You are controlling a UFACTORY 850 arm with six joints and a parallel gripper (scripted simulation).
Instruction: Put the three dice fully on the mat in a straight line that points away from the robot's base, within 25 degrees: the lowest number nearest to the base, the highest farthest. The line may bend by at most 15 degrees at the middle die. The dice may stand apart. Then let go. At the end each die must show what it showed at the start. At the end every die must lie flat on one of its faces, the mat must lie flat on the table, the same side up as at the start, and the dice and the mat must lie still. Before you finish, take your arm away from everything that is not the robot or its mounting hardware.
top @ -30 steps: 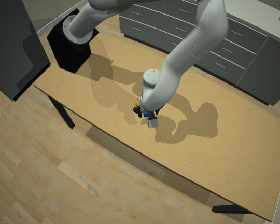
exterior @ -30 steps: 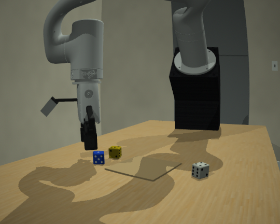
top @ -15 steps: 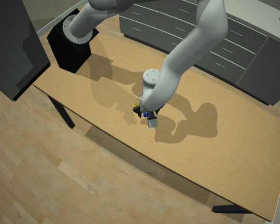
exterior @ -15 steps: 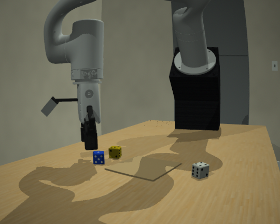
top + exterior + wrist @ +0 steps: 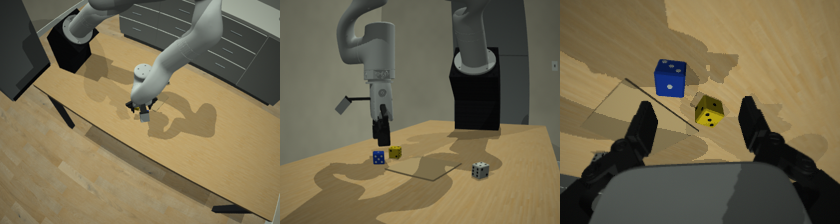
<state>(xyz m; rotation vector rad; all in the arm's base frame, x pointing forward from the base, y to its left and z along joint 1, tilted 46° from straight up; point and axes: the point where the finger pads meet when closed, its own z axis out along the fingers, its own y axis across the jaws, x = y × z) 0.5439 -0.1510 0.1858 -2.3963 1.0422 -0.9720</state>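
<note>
My gripper (image 5: 141, 109) (image 5: 383, 144) (image 5: 697, 109) is open and empty, low above the table. The yellow die (image 5: 136, 109) (image 5: 394, 152) (image 5: 709, 111) lies below, between the fingers' directions in the wrist view; its top shows three pips. The blue die (image 5: 378, 157) (image 5: 670, 80) lies beside it, its top showing one pip; the top view mostly hides it. The white die (image 5: 480, 170) stands across the mat, several pips on top. The thin see-through mat (image 5: 409, 169) (image 5: 625, 107) lies flat between it and the other two dice. All three dice are off the mat.
The wooden table (image 5: 220, 155) (image 5: 513, 197) carries everything. The robot's black base (image 5: 70, 54) (image 5: 477, 103) stands at its far end in the exterior view. Grey drawers (image 5: 140, 23) line one side. Arm shadows fall across the mat and table.
</note>
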